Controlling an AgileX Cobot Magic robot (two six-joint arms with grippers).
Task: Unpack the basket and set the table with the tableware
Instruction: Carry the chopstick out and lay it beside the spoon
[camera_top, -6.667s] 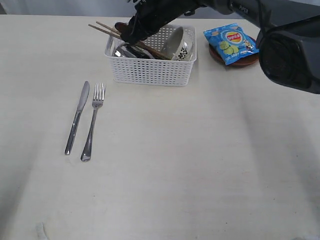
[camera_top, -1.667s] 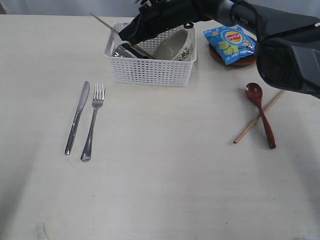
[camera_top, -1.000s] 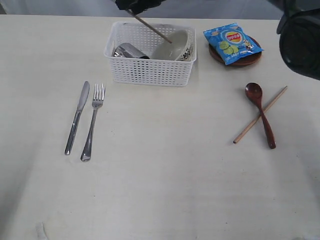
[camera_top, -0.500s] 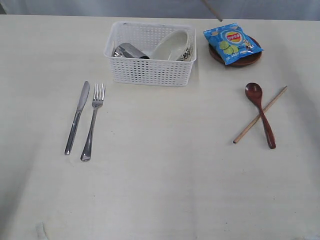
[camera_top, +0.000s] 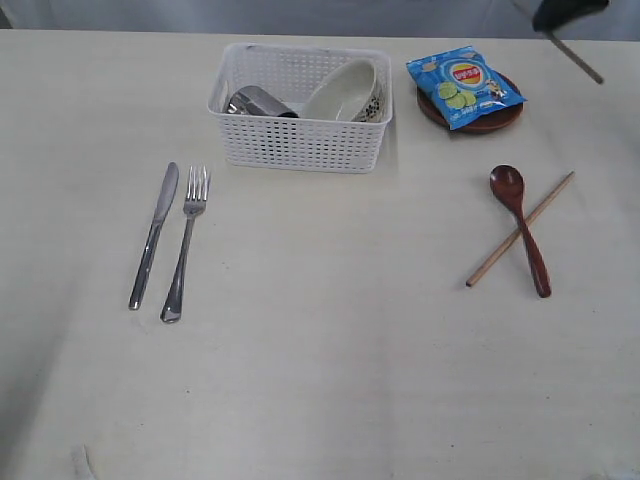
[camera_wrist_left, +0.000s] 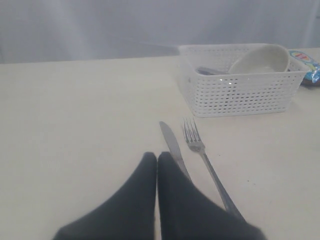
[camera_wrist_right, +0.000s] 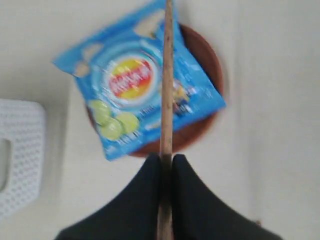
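Observation:
My right gripper (camera_top: 566, 12) (camera_wrist_right: 166, 159) is shut on a wooden chopstick (camera_top: 577, 57) (camera_wrist_right: 166, 80), held in the air at the far right, past the blue snack bag (camera_wrist_right: 135, 85) on the brown plate (camera_wrist_right: 207, 65). The other chopstick (camera_top: 519, 230) lies crossed with the dark red spoon (camera_top: 522, 225) on the table (camera_top: 330, 330). In the white basket (camera_top: 300, 140) (camera_wrist_left: 240, 92) lie the white bowl (camera_top: 345, 90) (camera_wrist_left: 260, 60) and the steel cup (camera_top: 255, 100). The knife (camera_top: 153, 235) (camera_wrist_left: 172, 147) and fork (camera_top: 186, 240) (camera_wrist_left: 202, 152) lie left. My left gripper (camera_wrist_left: 157, 156) is shut and empty, near the knife.
The blue snack bag (camera_top: 462, 82) rests on the brown plate (camera_top: 480, 120) right of the basket. A grey wall runs behind the table's far edge.
My right gripper has lifted the second chopstick out of the basket and carried it right, past the snack bag. The spoon and first chopstick were laid at the right earlier.

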